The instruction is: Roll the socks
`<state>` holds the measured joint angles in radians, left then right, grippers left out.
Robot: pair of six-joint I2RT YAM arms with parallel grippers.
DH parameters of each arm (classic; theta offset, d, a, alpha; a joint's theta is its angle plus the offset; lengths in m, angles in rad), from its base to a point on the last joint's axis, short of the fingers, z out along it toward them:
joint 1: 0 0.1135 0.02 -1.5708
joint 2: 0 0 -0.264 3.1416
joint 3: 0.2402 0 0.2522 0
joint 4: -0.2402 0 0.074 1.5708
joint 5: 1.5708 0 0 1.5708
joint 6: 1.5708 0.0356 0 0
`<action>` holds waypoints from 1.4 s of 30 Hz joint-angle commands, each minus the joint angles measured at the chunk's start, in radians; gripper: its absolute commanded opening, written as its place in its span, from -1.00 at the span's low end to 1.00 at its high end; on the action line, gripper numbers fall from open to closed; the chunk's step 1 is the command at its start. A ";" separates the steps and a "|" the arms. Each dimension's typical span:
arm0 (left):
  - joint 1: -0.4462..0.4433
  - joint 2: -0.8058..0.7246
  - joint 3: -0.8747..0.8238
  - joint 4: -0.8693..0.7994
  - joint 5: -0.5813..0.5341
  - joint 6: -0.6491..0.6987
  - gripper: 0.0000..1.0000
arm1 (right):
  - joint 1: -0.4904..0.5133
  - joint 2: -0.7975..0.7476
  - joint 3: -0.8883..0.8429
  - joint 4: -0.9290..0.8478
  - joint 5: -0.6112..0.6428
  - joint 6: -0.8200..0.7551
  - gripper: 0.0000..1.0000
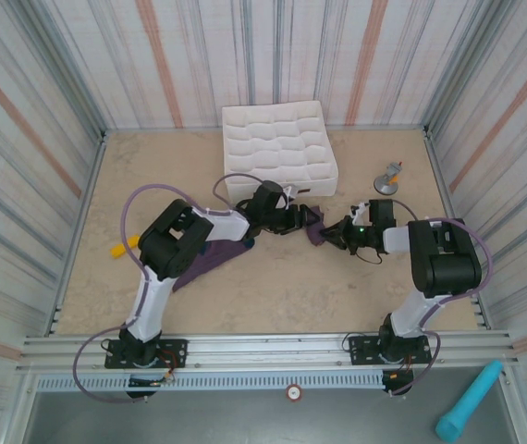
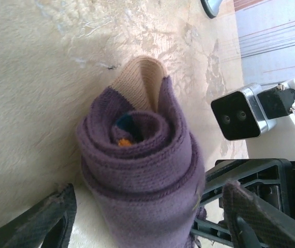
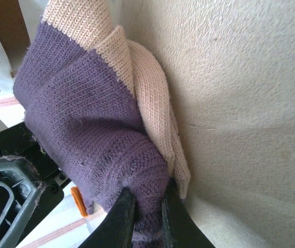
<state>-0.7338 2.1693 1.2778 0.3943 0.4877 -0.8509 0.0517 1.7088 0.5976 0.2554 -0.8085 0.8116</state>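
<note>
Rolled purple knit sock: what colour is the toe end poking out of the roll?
Plain tan knit toe; best in the left wrist view.

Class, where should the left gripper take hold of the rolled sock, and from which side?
Grip the purple roll across its rounded sides, coming end-on at its spiral face, where the open left gripper straddles it. Avoid the loose tan toe flap.

Your black-and-white left arm (image 1: 166, 245) and right arm (image 1: 441, 261) carry looping lilac cables (image 1: 125, 215) — left gripper (image 2: 147, 206) and right gripper (image 3: 146, 206) have matte black fingers.
</note>
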 commanded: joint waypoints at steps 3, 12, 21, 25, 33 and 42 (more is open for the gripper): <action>-0.013 0.062 0.023 -0.045 0.008 0.040 0.40 | -0.007 0.080 -0.042 -0.255 0.220 0.030 -0.93; -0.022 0.132 0.047 -0.003 0.035 0.041 0.31 | -0.007 0.094 -0.027 -0.265 0.205 0.009 -0.92; -0.024 0.176 0.068 0.016 0.035 0.018 -0.21 | -0.011 0.089 -0.030 -0.269 0.189 -0.007 -0.91; -0.024 0.163 0.048 0.023 0.025 0.018 -0.60 | -0.011 0.067 -0.042 -0.253 0.175 -0.016 -0.80; -0.024 0.089 -0.018 0.061 0.032 0.025 -1.00 | -0.011 -0.122 -0.032 -0.341 0.173 -0.055 -0.37; -0.020 -0.061 -0.061 0.013 0.073 0.148 -1.00 | -0.013 -0.381 0.100 -0.624 0.265 -0.120 -0.10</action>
<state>-0.7559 2.1792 1.2339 0.4759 0.5335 -0.7757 0.0452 1.3781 0.6441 -0.2241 -0.6083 0.7429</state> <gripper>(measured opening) 0.238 0.450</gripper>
